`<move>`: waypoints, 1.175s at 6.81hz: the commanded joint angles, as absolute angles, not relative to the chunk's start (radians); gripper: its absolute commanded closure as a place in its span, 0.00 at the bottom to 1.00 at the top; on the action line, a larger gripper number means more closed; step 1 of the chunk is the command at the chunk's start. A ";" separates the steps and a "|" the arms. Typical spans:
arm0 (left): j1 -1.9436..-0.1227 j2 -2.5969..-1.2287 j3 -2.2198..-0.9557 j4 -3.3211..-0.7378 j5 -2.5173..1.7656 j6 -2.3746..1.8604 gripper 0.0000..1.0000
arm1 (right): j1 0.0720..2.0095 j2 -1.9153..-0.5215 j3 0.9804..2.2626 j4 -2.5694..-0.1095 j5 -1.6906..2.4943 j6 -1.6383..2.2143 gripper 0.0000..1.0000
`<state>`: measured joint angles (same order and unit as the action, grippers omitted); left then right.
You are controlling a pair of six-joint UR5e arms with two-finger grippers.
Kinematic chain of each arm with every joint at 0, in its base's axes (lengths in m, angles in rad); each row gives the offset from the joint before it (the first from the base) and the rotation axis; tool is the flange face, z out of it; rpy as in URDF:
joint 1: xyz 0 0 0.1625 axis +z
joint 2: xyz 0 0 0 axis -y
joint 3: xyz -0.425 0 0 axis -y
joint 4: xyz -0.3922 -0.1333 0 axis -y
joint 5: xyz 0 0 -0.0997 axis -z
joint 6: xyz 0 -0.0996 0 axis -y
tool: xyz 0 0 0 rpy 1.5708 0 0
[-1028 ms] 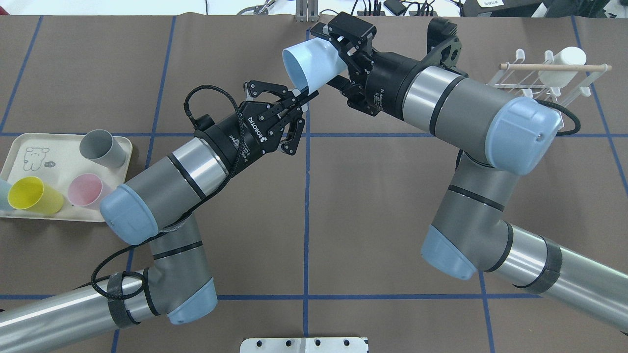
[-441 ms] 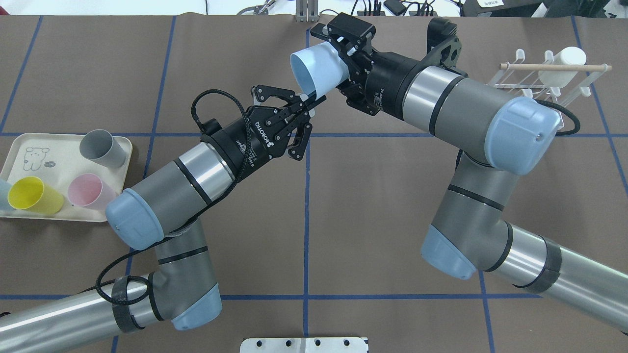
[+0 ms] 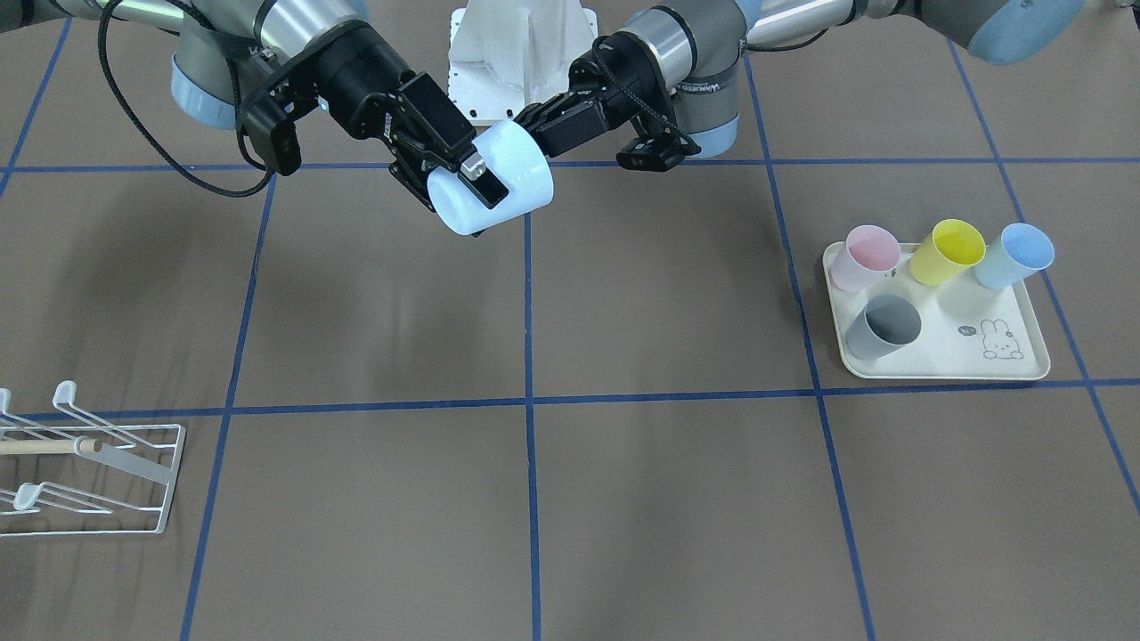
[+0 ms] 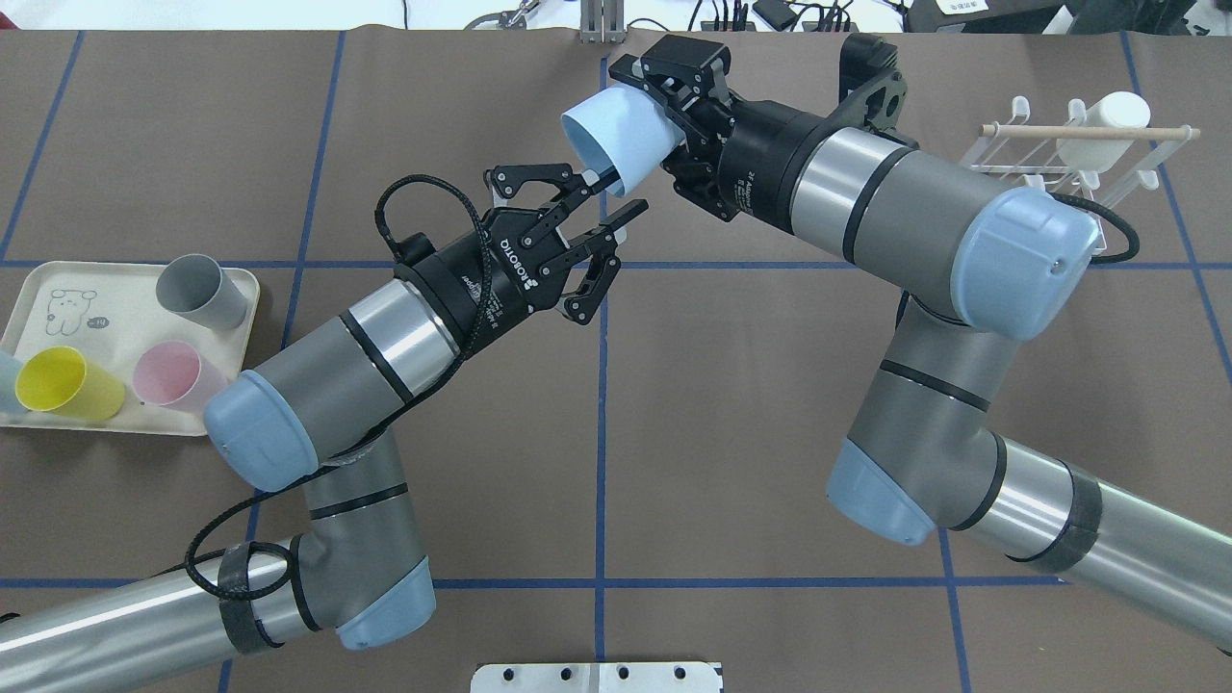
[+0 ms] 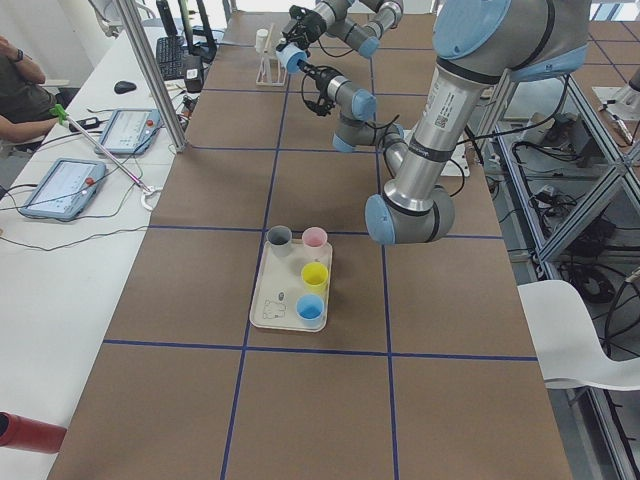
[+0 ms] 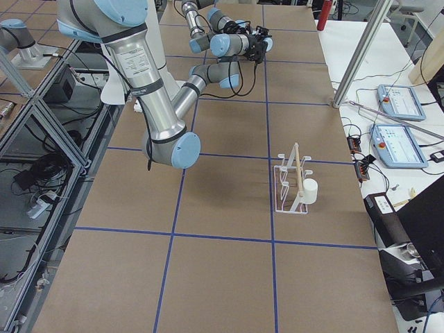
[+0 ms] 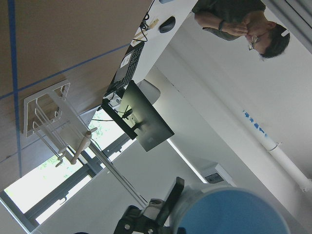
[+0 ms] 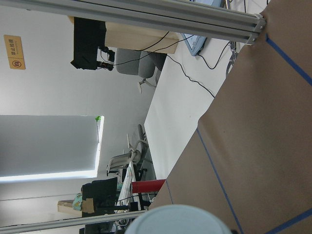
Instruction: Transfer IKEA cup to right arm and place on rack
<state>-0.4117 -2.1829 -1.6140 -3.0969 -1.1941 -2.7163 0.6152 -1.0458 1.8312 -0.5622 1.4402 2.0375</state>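
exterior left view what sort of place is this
Probably a robotics lab: a large robot arm over a blue-gridded table, control pendants on the side bench, a person beside it.

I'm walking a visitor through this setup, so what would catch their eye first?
The pale blue cup held in mid-air by the right tool above the table's centre line, with the left tool open just by its rim. Next, the tray of coloured cups at the robot's left and the rack with a white cup at its right.
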 commanded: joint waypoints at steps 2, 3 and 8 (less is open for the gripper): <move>-0.422 -2.180 -1.637 -3.097 -1.195 -2.715 0.00 | 0.684 -1.057 1.830 -0.564 1.448 2.031 1.00; -0.443 -2.180 -1.638 -3.094 -1.206 -2.664 0.00 | 0.715 -1.066 1.812 -0.568 1.450 1.969 1.00; -0.500 -2.161 -1.641 -2.974 -1.297 -2.068 0.00 | 0.973 -1.406 1.838 -0.652 1.479 1.282 1.00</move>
